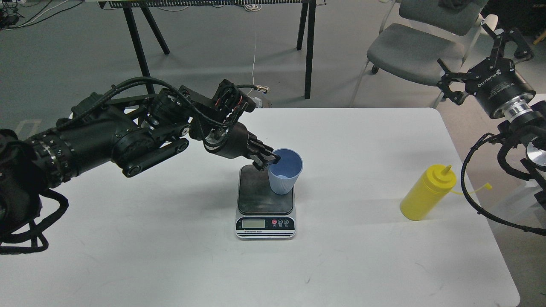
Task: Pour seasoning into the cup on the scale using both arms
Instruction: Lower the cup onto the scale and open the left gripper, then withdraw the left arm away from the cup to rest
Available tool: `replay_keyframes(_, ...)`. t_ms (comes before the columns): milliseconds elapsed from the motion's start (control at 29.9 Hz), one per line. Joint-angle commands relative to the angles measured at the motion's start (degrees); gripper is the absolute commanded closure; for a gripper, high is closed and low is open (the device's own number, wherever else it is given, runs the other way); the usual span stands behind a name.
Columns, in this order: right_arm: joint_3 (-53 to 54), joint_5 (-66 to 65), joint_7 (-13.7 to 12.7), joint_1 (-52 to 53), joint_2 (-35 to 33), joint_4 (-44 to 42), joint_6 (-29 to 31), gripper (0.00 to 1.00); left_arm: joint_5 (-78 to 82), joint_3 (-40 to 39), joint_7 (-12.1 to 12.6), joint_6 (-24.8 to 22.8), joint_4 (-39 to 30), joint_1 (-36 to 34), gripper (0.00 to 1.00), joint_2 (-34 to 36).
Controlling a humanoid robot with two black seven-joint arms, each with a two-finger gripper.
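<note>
The light-blue ribbed cup (285,172) stands upright on the back right part of the scale (256,194), which has a dark platform and a silver front with a display. My left gripper (268,160) reaches in from the left and is partly open at the cup's left rim. The yellow seasoning bottle (428,193) stands upright on the white table (170,256) near its right edge, its cap strap sticking out to the right. My right gripper (469,53) is open and empty, raised off the table's back right corner, well above and behind the bottle.
A grey chair (409,47) stands behind the table's right corner. Black legs of another table (138,51) stand on the floor at the back. My right arm's cable loops (482,204) hang beside the bottle at the table's right edge.
</note>
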Motion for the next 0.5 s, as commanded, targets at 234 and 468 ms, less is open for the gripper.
replay_keyframes(234, 0.1, 0.0, 0.0, -0.5, 0.0, 0.1, 0.0, 0.0, -6.0, -2.0, 0.0, 0.0, 0.2, -4.3, 0.59, 1.1)
replay_keyframes(468, 0.2, 0.0, 0.0, -0.5, -0.2, 0.1, 0.0, 0.0, -25.7, -6.4, 0.0, 0.0, 11.0, -11.2, 0.3, 3.4)
